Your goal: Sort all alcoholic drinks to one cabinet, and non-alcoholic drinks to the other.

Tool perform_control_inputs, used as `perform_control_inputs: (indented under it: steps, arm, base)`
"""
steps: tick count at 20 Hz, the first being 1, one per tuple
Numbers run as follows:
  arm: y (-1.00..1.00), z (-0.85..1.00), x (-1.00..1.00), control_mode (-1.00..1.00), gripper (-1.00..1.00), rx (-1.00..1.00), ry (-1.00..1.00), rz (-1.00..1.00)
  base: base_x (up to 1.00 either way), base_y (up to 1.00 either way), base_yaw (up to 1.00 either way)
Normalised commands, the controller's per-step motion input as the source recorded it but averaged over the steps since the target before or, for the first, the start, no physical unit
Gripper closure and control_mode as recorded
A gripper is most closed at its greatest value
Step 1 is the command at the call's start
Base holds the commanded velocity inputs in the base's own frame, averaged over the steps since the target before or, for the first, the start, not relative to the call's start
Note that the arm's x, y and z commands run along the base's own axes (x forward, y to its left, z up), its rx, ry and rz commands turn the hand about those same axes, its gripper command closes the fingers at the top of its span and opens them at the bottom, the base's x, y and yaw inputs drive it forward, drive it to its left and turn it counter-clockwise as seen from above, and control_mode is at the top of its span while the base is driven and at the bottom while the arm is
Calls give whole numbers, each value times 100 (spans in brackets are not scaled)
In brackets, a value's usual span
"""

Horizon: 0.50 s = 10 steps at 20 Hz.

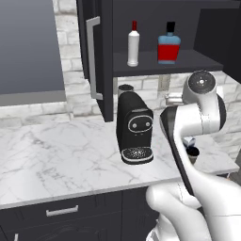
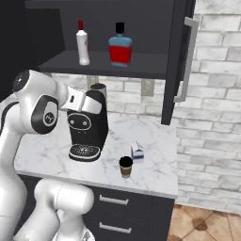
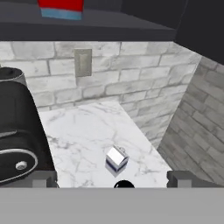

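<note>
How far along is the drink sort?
Done: white bottle and red bottle both stand on the open cabinet's shelf. In hand: nothing; the gripper is open above the counter, over the milk carton and coffee cup. Left: both of those go to the other cabinet.

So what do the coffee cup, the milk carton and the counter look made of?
Coffee cup: matte brown body, likely paper, with a black lid that looks plastic. Milk carton: flat white-and-blue folded faces with a gable top, probably coated card. Counter: white with grey veins and a slight sheen, marble or a marble-look slab.
</note>
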Motion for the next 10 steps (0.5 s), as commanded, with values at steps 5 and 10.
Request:
perform_control_inputs:
  steps: [5,10]
  arm:
    - [-14,-75,0,-100,-100,7,7,0]
    - [-23,-68,0,-100,-100,10,9,0]
  base:
    - [0,0,0]
    - [0,0,0]
